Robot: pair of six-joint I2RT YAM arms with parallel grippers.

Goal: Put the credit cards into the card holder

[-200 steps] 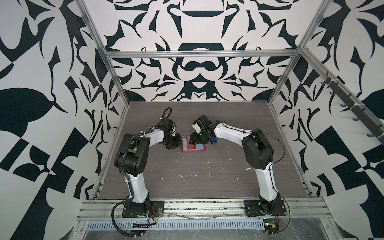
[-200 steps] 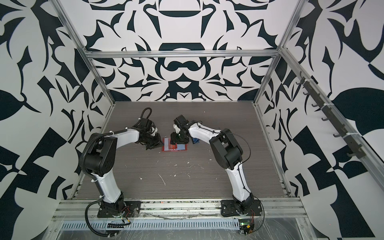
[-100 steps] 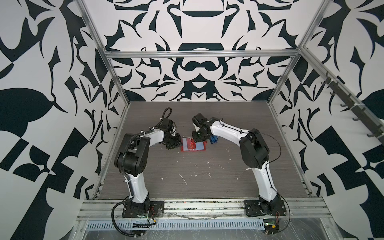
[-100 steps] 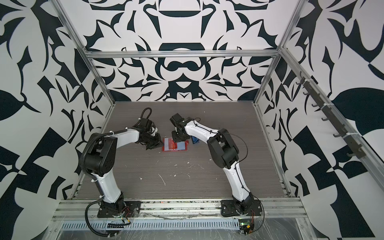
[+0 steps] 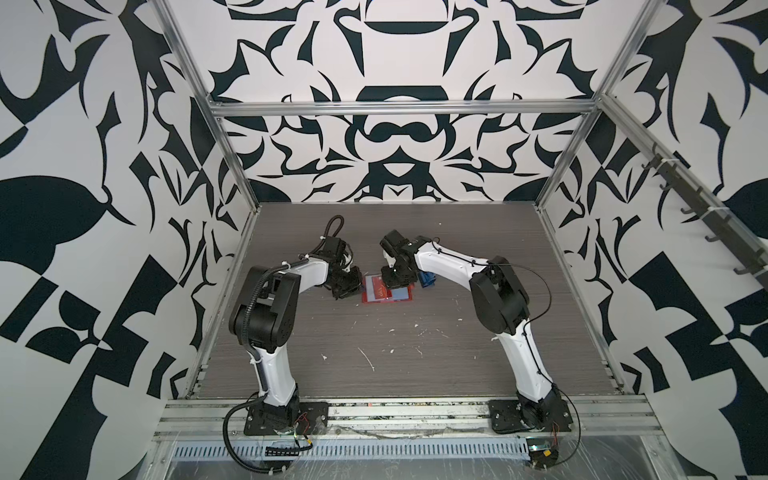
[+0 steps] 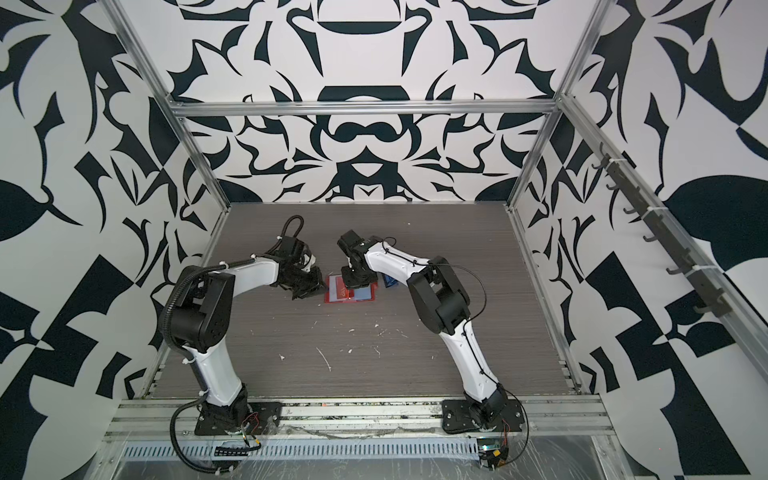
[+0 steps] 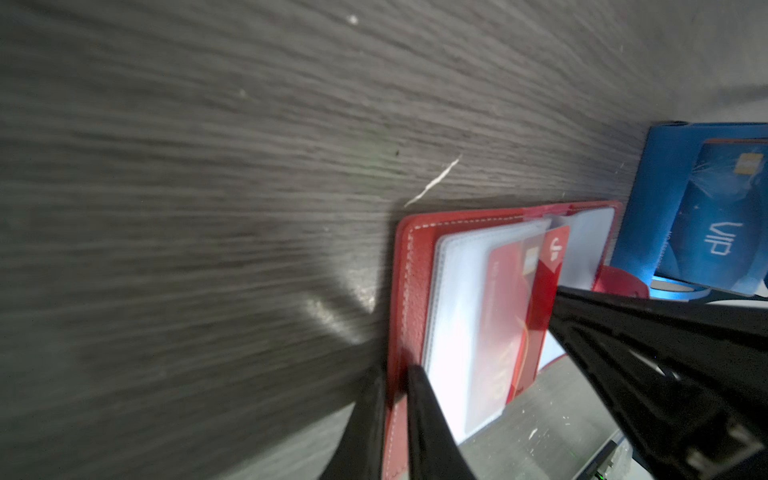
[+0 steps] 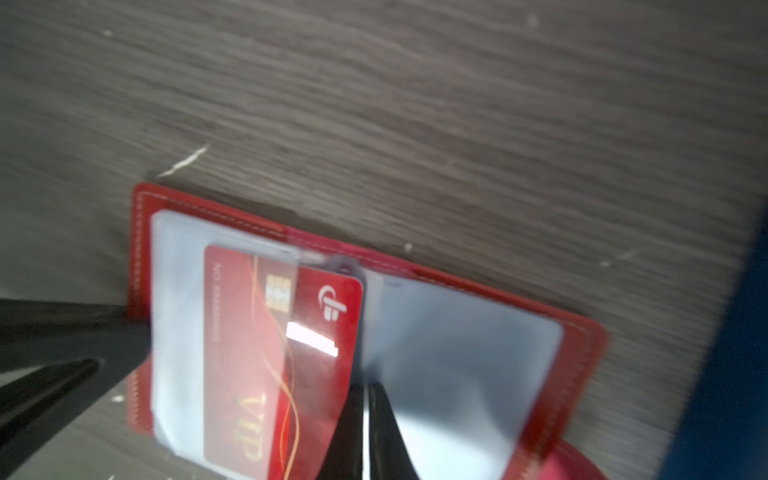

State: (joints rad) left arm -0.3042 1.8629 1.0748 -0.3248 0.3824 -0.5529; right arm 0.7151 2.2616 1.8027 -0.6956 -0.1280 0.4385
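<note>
You see a red holder (image 5: 368, 298) lying open and flat near the middle of the dark wood-grain table (image 5: 374, 340), in both top views.

Your left gripper (image 7: 395, 386) sits at the holder's 9 o'clock. Its fingers pinch the outer edge of the red cover, one above and one below the stitched rim.

A red card (image 8: 266, 353) is pushed part-way into a clear pocket (image 8: 178, 291) on the 9 o'clock page. The end toward the spine sticks out bare.
- It reads "VIP" in gold letters.
- It has a gold chip, a white round logo near one corner and thin orange curved lines.
- A line along one edge starts with "NO"; the digits after it are too blurred to read.

Your right gripper (image 8: 365, 399) reaches in from the holder's 1 o'clock. Its fingers are pressed almost together, with only a thin bright sliver between them. The tips are at the card's bare edge by the spine. You cannot tell whether they touch it.

A blue card holder is just beside the red holder at its 3 o'clock. A blue card (image 7: 715, 224) is in it, with "VIP" in pale letters and a gold chip.
</note>
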